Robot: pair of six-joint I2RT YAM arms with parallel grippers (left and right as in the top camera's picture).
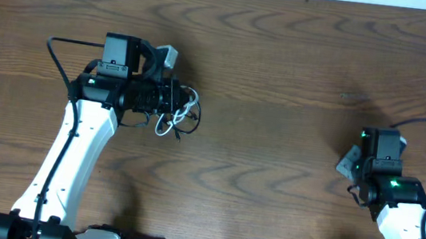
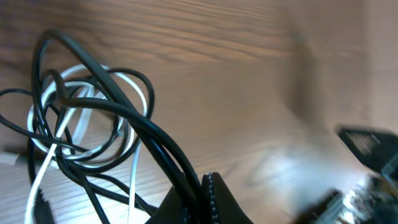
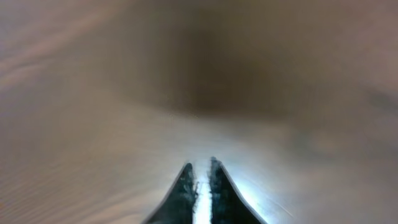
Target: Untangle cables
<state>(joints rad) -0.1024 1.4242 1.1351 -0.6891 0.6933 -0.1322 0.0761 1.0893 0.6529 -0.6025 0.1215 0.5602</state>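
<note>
The cables [image 1: 179,117] hang in a tangled bundle from my left gripper, left of the table's middle, a black cord [image 2: 124,112] and a white cord [image 2: 133,177] looped through each other. My left gripper [image 1: 176,101] is at the bundle's left edge. In the left wrist view the left gripper [image 2: 205,186] is shut on strands of the black cord, which run from between its fingers to the coil. My right gripper [image 1: 365,159] hovers at the far right, well away from the cables. In the blurred right wrist view the right gripper [image 3: 199,167] shows a narrow gap with nothing in it.
The wooden table [image 1: 282,79] reaches a pale wall strip along the far edge. A thick black wire [image 1: 59,54] loops out from the left arm. Part of the right arm [image 2: 373,149] shows blurred at the right of the left wrist view.
</note>
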